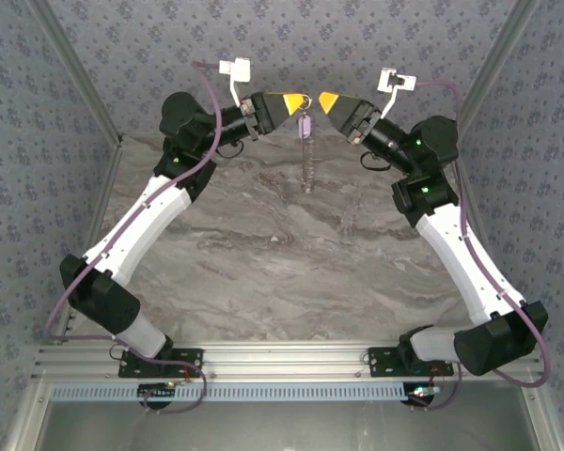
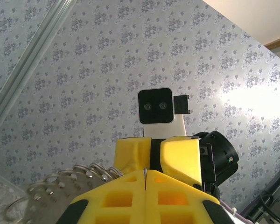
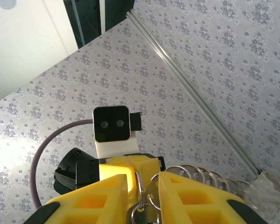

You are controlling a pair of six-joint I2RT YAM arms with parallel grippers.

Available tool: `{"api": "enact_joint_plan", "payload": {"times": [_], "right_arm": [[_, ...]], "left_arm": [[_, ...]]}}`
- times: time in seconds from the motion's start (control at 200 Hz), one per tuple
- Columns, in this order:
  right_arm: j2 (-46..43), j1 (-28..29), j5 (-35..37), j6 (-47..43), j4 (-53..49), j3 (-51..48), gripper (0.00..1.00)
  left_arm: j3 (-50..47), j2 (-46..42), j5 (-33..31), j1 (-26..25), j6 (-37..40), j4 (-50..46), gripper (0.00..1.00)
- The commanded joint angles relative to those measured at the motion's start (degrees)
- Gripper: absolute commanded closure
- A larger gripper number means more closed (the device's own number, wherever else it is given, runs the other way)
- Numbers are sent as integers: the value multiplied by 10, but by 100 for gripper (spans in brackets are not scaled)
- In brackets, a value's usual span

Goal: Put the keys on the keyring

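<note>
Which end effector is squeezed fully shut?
The left end effector: its fingers press together, while the right end effector shows a gap between its fingers.

The keyring passes behind the left gripper's closed yellow fingers, only a sliver of wire showing in their seam, and the picture's bottom edge cuts its hoop. From above it shows as a small round hoop at the left fingertips, the lilac key beside it too small to read. Between the right gripper's fingers, its small metal pieces are cropped below.
</note>
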Motion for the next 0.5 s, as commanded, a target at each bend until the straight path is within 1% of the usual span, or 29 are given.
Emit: {"api": "enact_joint_plan", "payload": {"times": [0.0,0.045,0.16,0.22,0.495], "right_arm": [[-3,6,0,15,33,10,73],[0,8,-2,19,38,13,72],[5,15,-8,22,42,18,66],[6,19,-7,21,43,19,64],[10,36,-12,19,37,22,64]], "left_arm": [[25,6,3,2,-17,55,100],[25,7,2,3,-19,58,100],[26,8,2,2,-22,60,100],[25,7,1,3,-22,60,100],[20,1,-4,2,-22,60,100]]}}
